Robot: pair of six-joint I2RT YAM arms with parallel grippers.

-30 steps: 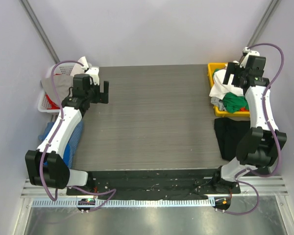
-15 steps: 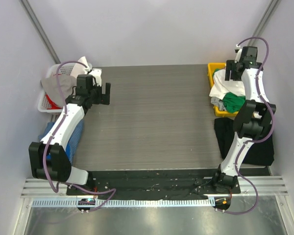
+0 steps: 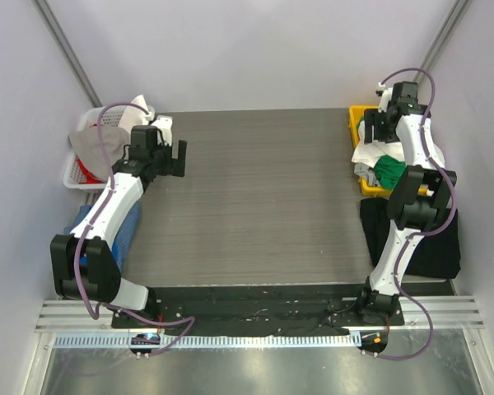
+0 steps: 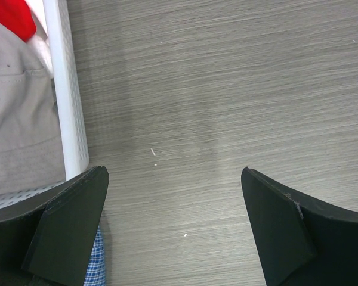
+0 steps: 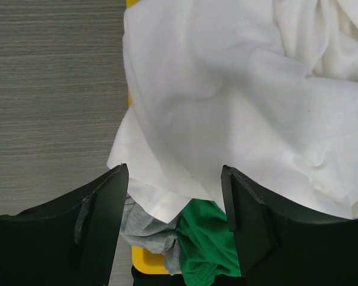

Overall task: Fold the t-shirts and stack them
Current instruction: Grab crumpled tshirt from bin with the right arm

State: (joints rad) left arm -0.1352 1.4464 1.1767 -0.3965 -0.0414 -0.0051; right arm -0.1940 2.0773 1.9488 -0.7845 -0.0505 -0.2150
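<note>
T-shirts [image 5: 238, 89]: soft rumpled cloth folds

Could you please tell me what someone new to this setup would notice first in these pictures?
The eye goes first to the yellow bin at the far right corner of the table, where a white t-shirt is heaped over a green t-shirt, with the right tool hovering open above it. Next comes the left tool, wide open over bare table beside a white basket of clothes at the far left.
</note>
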